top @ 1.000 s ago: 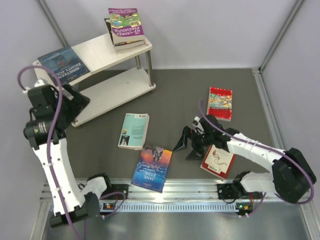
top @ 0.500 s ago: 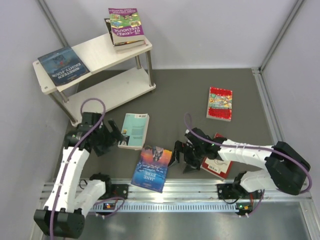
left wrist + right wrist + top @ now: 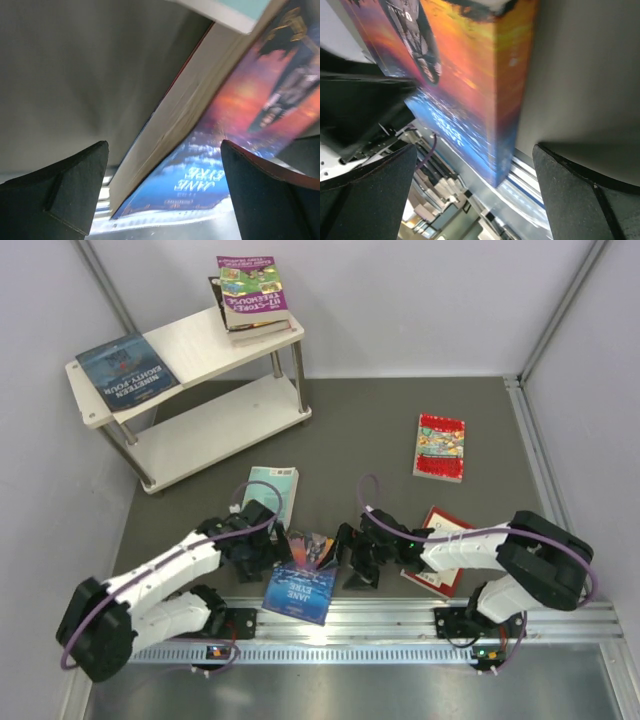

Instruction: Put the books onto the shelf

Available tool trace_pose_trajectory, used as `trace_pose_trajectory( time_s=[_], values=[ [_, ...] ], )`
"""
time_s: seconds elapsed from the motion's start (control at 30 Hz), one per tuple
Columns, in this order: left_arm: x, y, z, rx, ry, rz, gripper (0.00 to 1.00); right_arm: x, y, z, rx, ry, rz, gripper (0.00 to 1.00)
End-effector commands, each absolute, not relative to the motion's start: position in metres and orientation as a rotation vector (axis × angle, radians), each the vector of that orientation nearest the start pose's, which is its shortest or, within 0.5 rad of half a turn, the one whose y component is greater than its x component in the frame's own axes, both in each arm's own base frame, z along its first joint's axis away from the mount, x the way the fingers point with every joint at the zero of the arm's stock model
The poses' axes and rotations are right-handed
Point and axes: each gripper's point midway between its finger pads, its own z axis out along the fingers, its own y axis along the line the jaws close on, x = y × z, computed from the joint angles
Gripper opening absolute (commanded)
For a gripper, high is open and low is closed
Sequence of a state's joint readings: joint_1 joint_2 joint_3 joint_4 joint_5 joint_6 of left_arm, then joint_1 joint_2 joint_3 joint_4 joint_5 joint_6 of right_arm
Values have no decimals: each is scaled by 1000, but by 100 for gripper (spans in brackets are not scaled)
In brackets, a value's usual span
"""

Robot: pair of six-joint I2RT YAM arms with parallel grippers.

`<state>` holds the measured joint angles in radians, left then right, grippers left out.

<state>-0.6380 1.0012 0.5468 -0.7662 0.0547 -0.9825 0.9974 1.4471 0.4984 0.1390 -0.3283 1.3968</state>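
The 2-tier shelf (image 3: 215, 425) stands at the far left of the desk (image 3: 360, 430). On its top board the Nineteen Eighty-Four paperback (image 3: 125, 370) lies flat at the left end. A short stack topped by the purple-and-green book (image 3: 252, 292) sits at the right end. The lower board carries nothing visible.

Nearer, the left arm reaches in low from the near left. The left tool (image 3: 278, 555) has its jaws spread wide at the far left corner of the Jane Eyre paperback (image 3: 303, 585). The pale teal paperback (image 3: 272, 490) lies flat just beyond that arm, which covers its near end. In the left wrist view the tool's 2 dark fingers (image 3: 65, 195) stand far apart. The book's pale page edge and blue sunset cover run between them. I cannot tell whether either finger touches the book.

The Jane Eyre paperback lies near the front rail, between the 2 arms. The right tool (image 3: 350, 560) is just beside its right edge, also gaping wide. The right wrist view shows the book's orange spine between the fingers (image 3: 590, 200), with nothing clamped.

Further right, the maroon book (image 3: 445, 560) lies partly under the right arm. The red book (image 3: 440, 447) lies flat alone, well apart toward the far right.
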Motion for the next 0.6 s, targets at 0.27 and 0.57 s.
trace_pose_trajectory(
  time_s=[0.27, 0.57],
  values=[
    [115, -216, 18, -538, 2751, -881, 76, 87, 333, -8, 524, 2876, 1123, 100],
    [104, -214, 21, -646, 2632, -1109, 0, 98, 349, 26, 544, 2682, 1408, 97]
  ],
)
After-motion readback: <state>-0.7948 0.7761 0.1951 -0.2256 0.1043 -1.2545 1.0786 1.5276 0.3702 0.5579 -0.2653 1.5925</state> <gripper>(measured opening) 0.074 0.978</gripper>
